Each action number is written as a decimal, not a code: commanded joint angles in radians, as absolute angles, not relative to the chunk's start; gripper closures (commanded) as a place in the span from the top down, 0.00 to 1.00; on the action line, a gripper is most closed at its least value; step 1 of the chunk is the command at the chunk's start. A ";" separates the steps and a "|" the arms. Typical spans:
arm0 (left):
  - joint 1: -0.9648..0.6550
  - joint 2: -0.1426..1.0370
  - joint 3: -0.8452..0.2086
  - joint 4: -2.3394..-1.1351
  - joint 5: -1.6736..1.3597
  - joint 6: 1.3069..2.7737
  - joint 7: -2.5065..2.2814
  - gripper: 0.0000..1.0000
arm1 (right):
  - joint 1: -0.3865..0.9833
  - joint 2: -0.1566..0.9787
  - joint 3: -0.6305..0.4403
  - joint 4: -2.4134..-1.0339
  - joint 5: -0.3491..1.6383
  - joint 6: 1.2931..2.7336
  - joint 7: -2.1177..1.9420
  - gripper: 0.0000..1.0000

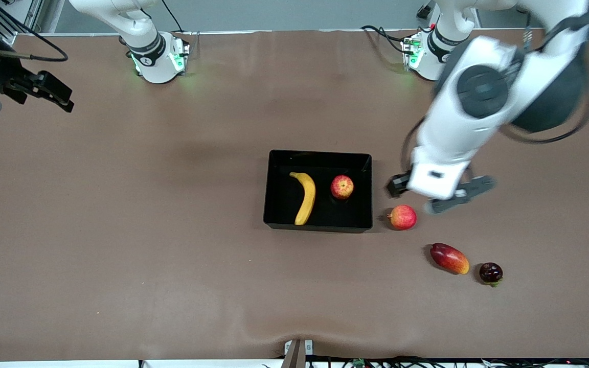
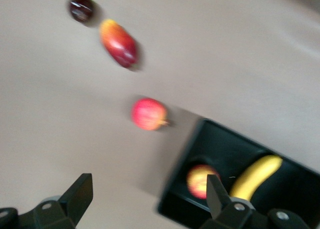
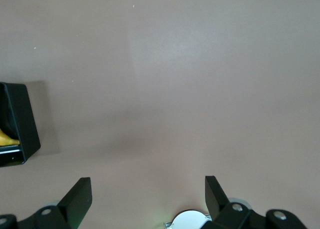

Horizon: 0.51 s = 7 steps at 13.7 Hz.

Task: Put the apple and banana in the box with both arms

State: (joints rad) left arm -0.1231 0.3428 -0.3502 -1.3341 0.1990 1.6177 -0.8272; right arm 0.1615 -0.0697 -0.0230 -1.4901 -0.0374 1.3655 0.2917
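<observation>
The black box (image 1: 274,204) sits mid-table. The yellow banana (image 1: 304,198) and the red apple (image 1: 342,186) lie inside it, side by side. My left gripper (image 1: 435,200) is open and empty, over the bare table just beside the box toward the left arm's end. Its wrist view shows the apple (image 2: 201,181), the banana (image 2: 256,175) and the box wall (image 2: 182,209) past the open left gripper (image 2: 147,194). My right gripper (image 1: 62,99) is open and empty, raised at the right arm's end of the table. The right wrist view (image 3: 147,194) shows a box corner (image 3: 22,124).
A pinkish-red round fruit (image 1: 402,217) lies on the table close to the box, under the left gripper's edge. An oblong red-orange mango (image 1: 449,258) and a small dark fruit (image 1: 491,273) lie nearer the front camera. The right arm's base (image 1: 159,59) stands at the table's edge.
</observation>
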 commanded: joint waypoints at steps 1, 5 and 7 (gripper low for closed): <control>-0.034 0.226 -0.356 -1.399 0.198 1.540 -0.666 1.00 | 0.166 -0.092 -0.025 -1.505 -0.038 1.362 0.253 1.00; 0.107 0.102 -0.359 -1.482 0.148 1.525 -0.403 1.00 | 0.164 -0.094 -0.025 -1.505 -0.038 1.359 0.253 1.00; 0.109 0.048 -0.322 -1.534 0.127 1.525 -0.341 1.00 | 0.163 -0.094 -0.026 -1.503 -0.038 1.361 0.253 1.00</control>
